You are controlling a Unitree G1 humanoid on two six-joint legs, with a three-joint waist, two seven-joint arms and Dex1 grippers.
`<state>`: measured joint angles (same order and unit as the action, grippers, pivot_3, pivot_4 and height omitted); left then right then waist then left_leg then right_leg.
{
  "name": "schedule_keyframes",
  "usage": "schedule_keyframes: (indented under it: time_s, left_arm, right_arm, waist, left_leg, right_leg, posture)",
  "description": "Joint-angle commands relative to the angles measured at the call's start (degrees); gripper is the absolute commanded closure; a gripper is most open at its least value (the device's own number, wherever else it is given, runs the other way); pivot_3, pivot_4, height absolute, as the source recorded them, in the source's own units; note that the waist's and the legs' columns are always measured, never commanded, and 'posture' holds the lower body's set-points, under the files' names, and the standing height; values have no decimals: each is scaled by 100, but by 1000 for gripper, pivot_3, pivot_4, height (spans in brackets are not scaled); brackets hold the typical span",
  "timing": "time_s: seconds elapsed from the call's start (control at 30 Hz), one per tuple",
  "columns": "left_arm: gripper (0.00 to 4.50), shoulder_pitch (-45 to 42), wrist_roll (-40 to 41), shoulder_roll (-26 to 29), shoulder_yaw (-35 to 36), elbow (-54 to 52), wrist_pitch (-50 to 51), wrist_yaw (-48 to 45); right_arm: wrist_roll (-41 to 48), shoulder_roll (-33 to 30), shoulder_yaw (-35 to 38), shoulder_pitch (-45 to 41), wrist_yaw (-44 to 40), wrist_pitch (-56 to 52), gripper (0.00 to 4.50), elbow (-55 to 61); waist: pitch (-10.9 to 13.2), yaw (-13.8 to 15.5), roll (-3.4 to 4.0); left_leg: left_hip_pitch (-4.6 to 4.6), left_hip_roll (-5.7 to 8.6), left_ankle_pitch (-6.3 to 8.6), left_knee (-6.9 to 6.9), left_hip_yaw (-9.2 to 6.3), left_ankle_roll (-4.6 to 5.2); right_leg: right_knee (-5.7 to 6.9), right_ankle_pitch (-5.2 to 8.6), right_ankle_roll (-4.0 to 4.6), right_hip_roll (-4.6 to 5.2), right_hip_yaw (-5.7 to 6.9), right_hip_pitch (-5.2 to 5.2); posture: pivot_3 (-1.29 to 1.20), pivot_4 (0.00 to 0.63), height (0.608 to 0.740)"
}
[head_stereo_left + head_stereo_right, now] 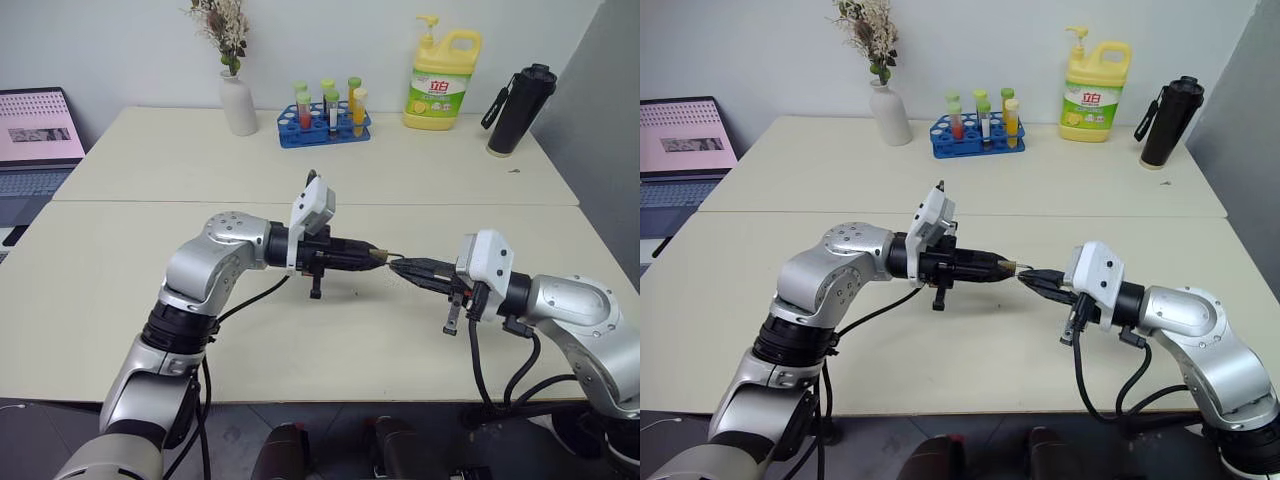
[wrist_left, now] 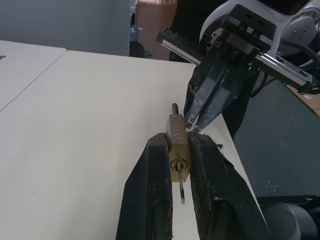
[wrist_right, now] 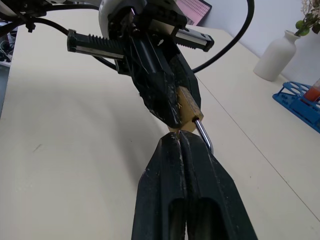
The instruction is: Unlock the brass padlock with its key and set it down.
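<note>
Left gripper, two black fingers, was clamped narrow on the small gold-coloured brass padlock, held in mid-air above the table, thin silvery shackle pointing toward the right arm. The thin silvery metal key sat in the keyhole at the lock's near end, hanging out between the left fingers. Right gripper, also two black fingers, was pinched fully shut, tips meeting the padlock at the shackle end; whether it actually pinched the shackle can't be told.

Step, as judged: working the shackle free, so mid-unlock. In the right wrist view the shackle looked raised out of the body, not certain. Next move likely calls for a firm hold on the shackle and a pull away from the body while the left holds steady, then lowering the lock to the table.

Surface: pale cream table, a second one butted behind. On the back one: white vase with dried flowers, blue test-tube rack, yellow detergent bottle, black flask. Laptop at far left. White wall behind.
</note>
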<state>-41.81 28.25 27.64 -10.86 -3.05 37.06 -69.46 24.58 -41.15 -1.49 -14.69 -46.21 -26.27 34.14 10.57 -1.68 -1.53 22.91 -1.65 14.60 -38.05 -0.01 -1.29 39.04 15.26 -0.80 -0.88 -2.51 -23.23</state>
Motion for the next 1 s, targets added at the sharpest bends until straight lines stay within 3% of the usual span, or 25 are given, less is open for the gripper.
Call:
schedule_keyframes:
  time_s: [0.03,1.0]
  left_arm:
    - [4333,25,134,71,78,-311,-38,-59]
    - [4333,162,437,299,125,-611,208,-250]
  right_arm:
    - [30,23,91,-166,-57,149,4500,-32]
    - [-249,5,-457,-761,-1180,669,4500,-1083]
  waist:
    - [0,-2,0]
    - [0,0,0]
  left_leg:
    - [0,-1,0,0,0,0]
    - [0,-1,0,0,0,0]
  right_leg:
    - [0,0,0,0,0,0]
    - [0,0,-1,-1,1,-1]
  posture:
    - [0,150,740]
    - [0,150,740]
